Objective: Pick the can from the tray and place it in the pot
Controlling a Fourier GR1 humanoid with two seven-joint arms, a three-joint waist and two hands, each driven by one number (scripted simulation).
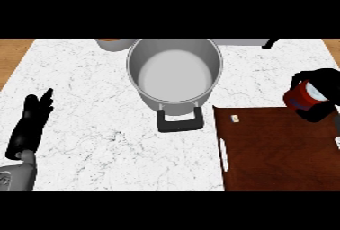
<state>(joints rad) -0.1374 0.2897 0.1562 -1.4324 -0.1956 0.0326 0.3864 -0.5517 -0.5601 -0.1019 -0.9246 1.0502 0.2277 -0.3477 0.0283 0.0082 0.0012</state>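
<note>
Head view: right hand point(323, 96) curls around the red can point(302, 95), held above the brown tray's point(279, 148) far edge, right of the empty pot point(174, 72). Left hand point(30, 126) rests open on the surface point(93, 112).

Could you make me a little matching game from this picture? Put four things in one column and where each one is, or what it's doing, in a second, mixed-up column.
Things:
1. pot
2. can
3. tray
4. left robot hand

Descriptions:
A. dark brown, lying flat at the lower right
B. red, held above the tray's far right corner by the right robot hand
C. open and resting at the left edge
D. grey and empty, top centre

Pairs: 1-D, 2-B, 3-A, 4-C
</note>
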